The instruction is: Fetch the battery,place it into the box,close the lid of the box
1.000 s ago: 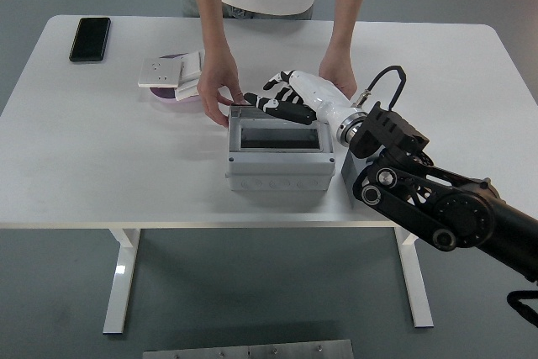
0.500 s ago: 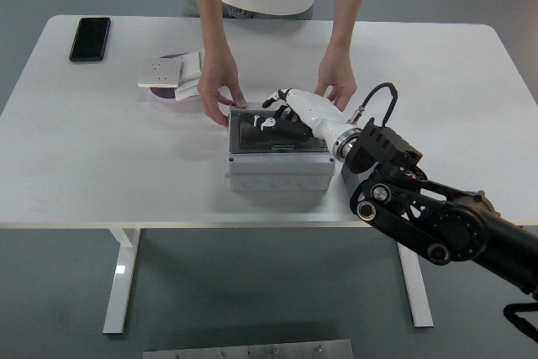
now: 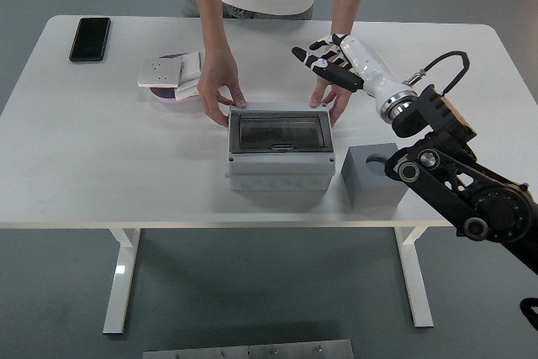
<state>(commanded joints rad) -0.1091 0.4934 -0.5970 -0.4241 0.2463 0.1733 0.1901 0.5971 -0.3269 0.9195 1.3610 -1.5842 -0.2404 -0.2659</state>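
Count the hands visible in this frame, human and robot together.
3. The person's two hands rest at the far corners of the closed box. The robot's right hand is raised above the table, holding nothing. Its left hand isn't visible.

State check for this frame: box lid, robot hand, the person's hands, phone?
Box: upright on the table, lid shut.
Right hand: raised behind the box, fingers spread, holding nothing.
Person's hands: resting at the box's far corners.
Phone: lying flat, screen dark.
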